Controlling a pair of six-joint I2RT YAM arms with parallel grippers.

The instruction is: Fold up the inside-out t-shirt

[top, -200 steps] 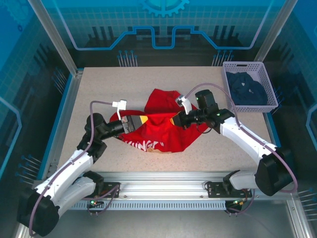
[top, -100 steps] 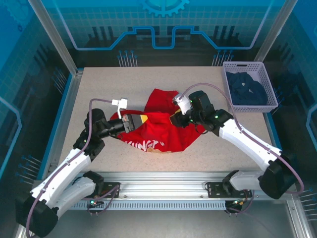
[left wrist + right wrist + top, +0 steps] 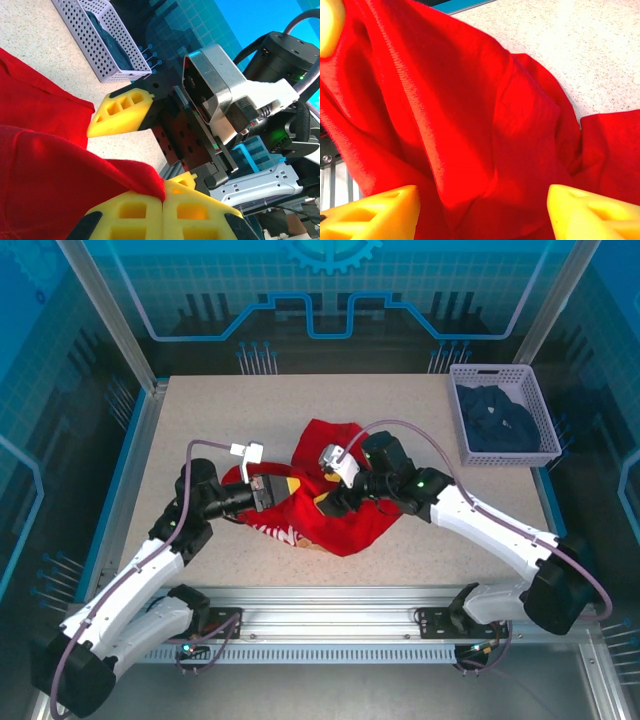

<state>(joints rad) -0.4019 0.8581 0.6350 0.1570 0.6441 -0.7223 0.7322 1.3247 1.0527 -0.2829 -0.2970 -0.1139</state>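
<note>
The inside-out t-shirt [image 3: 345, 522] is a bunched red heap at the middle of the table, with white lettering [image 3: 285, 533] showing on its near left side. My left gripper [image 3: 283, 488] is shut on a red edge of it; in the left wrist view the cloth [image 3: 50, 170] is pinched between the closed yellow fingers [image 3: 164, 194]. My right gripper [image 3: 326, 502] hovers close to the left one, over the heap. Its yellow fingers [image 3: 375, 210] stand wide apart, with loose red cloth [image 3: 485, 125] lying beyond them and nothing clamped.
A white perforated basket [image 3: 505, 456] holding a dark navy garment [image 3: 498, 420] stands at the table's back right corner, also seen as the basket [image 3: 95, 47] in the left wrist view. Bare speckled tabletop [image 3: 220, 420] surrounds the shirt. Blue enclosure walls ring the table.
My right gripper has opened, let go of the shirt and moved left toward the left gripper. The stretched edge between the grippers has gone slack. The left gripper keeps its hold.
</note>
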